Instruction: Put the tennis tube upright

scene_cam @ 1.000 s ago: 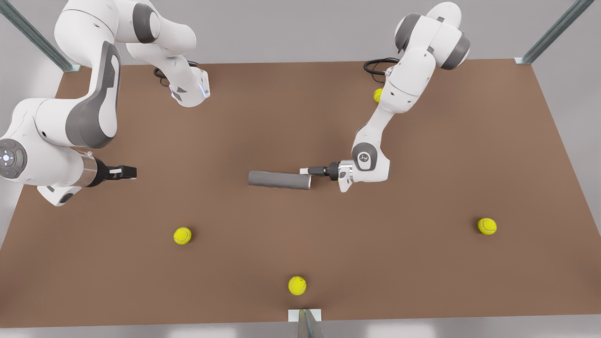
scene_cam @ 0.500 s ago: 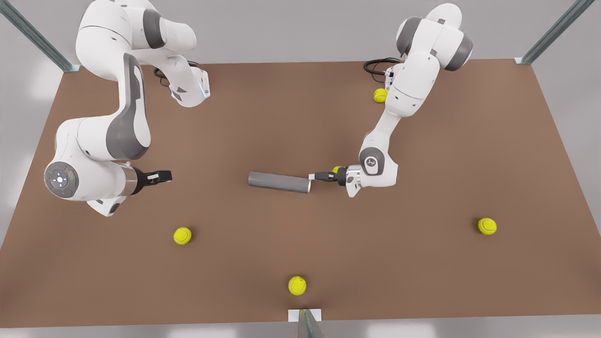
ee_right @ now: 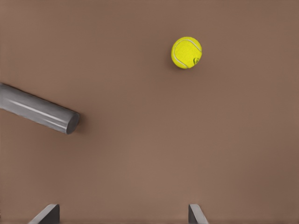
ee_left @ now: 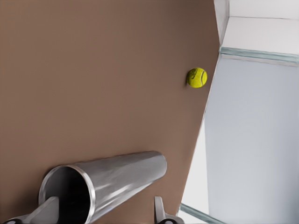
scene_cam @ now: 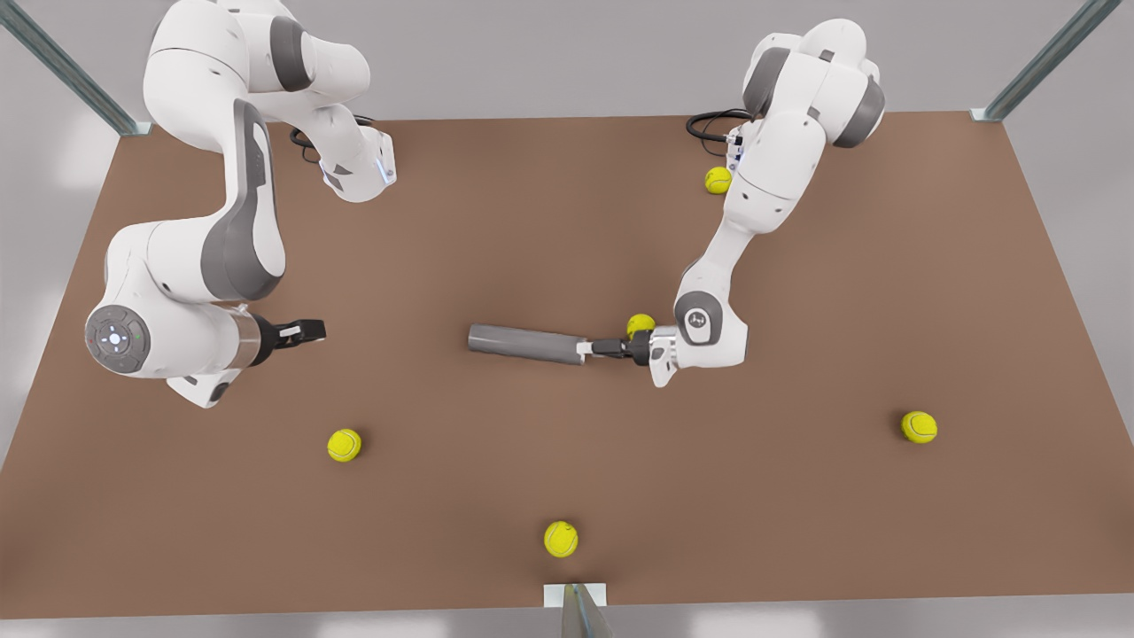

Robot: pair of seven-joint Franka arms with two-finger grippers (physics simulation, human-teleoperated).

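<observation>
The tennis tube point(scene_cam: 523, 343) is a dark grey cylinder lying on its side near the middle of the brown table. My left gripper point(scene_cam: 586, 347) is on the arm at the front view's right and sits at the tube's open end. In the left wrist view the tube point(ee_left: 121, 175) has a lighter rim. The left gripper point(ee_left: 103, 212) is open, one fingertip point(ee_left: 46, 210) before the tube's mouth and the other outside its wall. My right gripper point(scene_cam: 312, 331), at the front view's left, hangs open well away from the tube point(ee_right: 39, 114). Its fingertips point(ee_right: 46, 213) hold nothing.
Several yellow-green tennis balls lie around: one point(scene_cam: 640, 325) just behind the left gripper, one point(scene_cam: 344, 445) toward the front left, one point(scene_cam: 561, 539) at the front edge. Others point(scene_cam: 919, 427) point(scene_cam: 718, 180) lie to the right and far back. The brown table point(scene_cam: 797, 496) stretches wide on all sides.
The right gripper swung toward the table's middle, then held still. The left gripper slid along the tube's open end toward the table's front and closed in on the rim.
</observation>
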